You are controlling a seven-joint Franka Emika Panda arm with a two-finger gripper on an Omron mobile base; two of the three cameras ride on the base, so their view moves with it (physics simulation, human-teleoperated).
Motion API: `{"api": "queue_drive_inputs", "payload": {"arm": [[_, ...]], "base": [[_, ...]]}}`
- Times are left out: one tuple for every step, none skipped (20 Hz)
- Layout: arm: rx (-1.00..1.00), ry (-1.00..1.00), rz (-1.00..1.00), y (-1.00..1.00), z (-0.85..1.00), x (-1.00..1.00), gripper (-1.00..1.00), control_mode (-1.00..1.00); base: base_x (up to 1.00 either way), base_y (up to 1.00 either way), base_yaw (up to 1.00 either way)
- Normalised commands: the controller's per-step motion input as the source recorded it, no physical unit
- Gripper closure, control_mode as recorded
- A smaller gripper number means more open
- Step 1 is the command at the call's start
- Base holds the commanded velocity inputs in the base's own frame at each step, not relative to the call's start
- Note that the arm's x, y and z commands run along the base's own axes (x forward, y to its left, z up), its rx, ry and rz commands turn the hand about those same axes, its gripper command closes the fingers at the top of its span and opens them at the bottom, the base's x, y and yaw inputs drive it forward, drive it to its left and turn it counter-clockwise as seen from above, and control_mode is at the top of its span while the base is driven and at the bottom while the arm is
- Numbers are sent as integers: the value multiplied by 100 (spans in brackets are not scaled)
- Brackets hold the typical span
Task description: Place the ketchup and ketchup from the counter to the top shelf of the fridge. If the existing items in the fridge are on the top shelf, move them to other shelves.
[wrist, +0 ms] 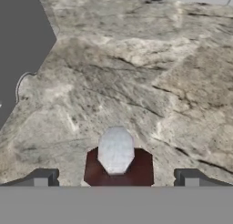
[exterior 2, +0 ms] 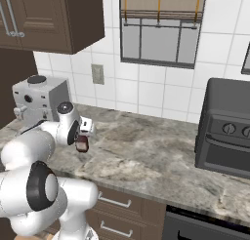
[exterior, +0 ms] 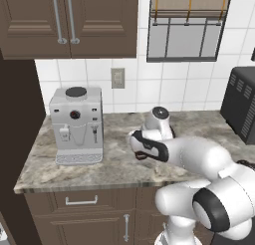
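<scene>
One ketchup [wrist: 117,167] stands upright on the counter [wrist: 136,82], a dark red bottle with a pale grey cap seen from above. My gripper [wrist: 116,180] hangs right over it, open, with one fingertip on each side and a wide gap to the bottle. From the right base view the ketchup [exterior 2: 82,144] sits just below my gripper [exterior 2: 82,136], near the counter's [exterior 2: 141,156] left part. The fridge's top shelf, its other shelves and the existing items are out of view.
A grey coffee machine [exterior: 77,124] stands on the counter's left end. To its left rises a tall dark brown panel [exterior: 15,139]. A black countertop oven [exterior 2: 227,129] occupies the right side. Brown wall cabinets [exterior: 69,20] hang above, with drawers [exterior: 82,201] below.
</scene>
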Motion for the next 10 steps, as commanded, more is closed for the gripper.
{"api": "queue_drive_inputs", "payload": {"arm": [[0, 0, 0, 13, -19, 34, -100, -100], [0, 0, 0, 9, -19, 29, -100, -100], [0, 0, 0, 6, -19, 24, -100, -100], [0, 0, 0, 2, -20, 16, -100, -100], [0, 0, 0, 1, -22, 11, -100, -100], [0, 0, 0, 0, -23, 8, -100, -100], [0, 0, 0, 0, -21, 6, -100, -100], [0, 0, 0, 0, -19, 7, -100, -100], [0, 0, 0, 1, -16, 6, -100, -100], [0, 0, 0, 1, -14, 6, -100, -100]], "base": [[0, 0, 0], [0, 0, 0], [0, 0, 0], [0, 0, 0], [0, 0, 0], [0, 0, 0], [0, 0, 0], [0, 0, 0], [0, 0, 0], [0, 0, 0]]}}
